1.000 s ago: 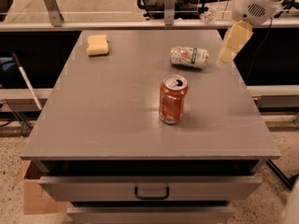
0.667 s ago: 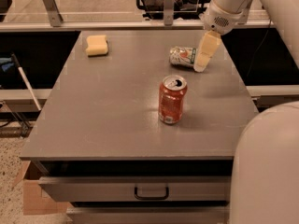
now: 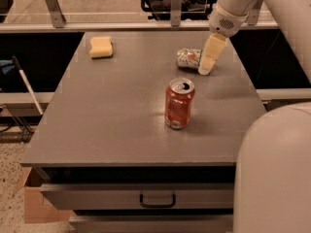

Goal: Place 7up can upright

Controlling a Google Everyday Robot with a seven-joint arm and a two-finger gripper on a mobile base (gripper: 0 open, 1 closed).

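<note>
Since a second ago the end effector (image 3: 206, 68) has swung left from the far right corner of the table (image 3: 107, 130) and come down a little. It now sits at the right end of the 7up can (image 3: 188, 58), covering that end from my view. I cannot tell whether it is released or clenched, or whether it touches the can.

The 7up can lies on its side in the far right quarter of the table. Its long axis runs roughly left to right, about parallel to the far edge. I cannot tell which end is the top. It is a silvery cylinder with green print and a red mark.

The orange-red can (image 3: 179, 103) stands upright nearer me, apart from it, its opened lid showing. A soft yellow sponge (image 3: 101, 46) rests near the far left corner. The table top is flat matt grey, with broad bare surface on the left and front.
</note>
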